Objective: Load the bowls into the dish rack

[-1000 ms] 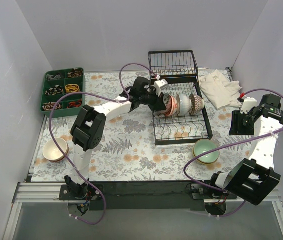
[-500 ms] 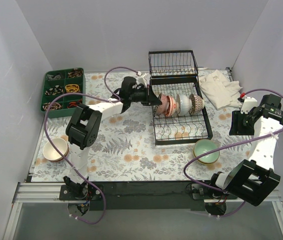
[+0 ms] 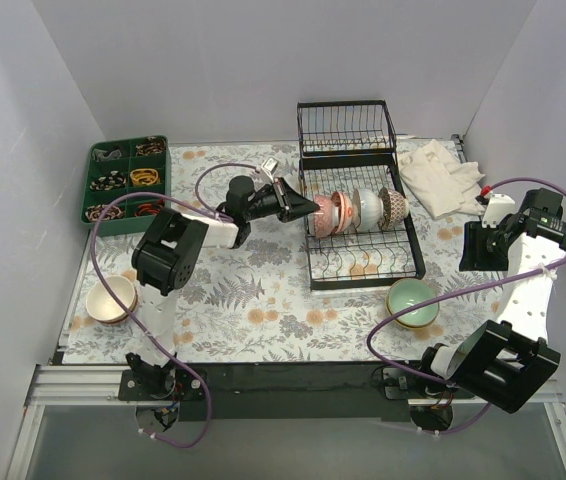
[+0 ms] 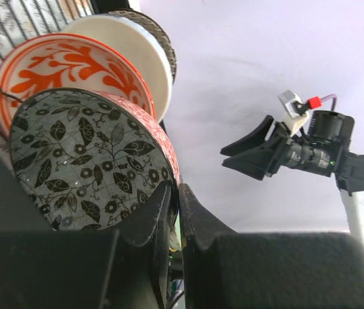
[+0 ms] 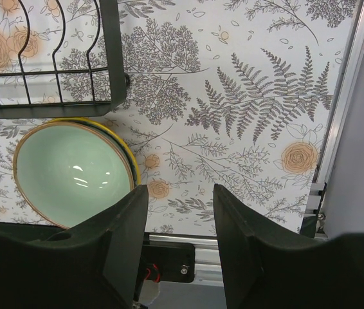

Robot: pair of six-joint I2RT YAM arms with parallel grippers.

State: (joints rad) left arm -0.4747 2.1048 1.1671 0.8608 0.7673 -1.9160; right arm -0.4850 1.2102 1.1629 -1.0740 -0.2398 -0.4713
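Top view: the left tool [image 3: 301, 207] is seen shut narrow at the left side of the dish rack [image 3: 363, 262], where a row of bowls [image 3: 358, 210] is stood on edge. A green bowl [image 3: 412, 302] is seen on the table [image 3: 263, 290], just beside the rack.

Left wrist: the closed fingers [image 4: 159, 212] are seen right beside a leaf-patterned bowl [image 4: 85, 154].

Right wrist: the right tool [image 5: 179, 193] is held part open above the table.

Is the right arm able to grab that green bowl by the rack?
Probably yes. The green bowl sits in the open on the table, just outside the dish rack's corner, with nothing on top. The right tool is open and empty, close by.
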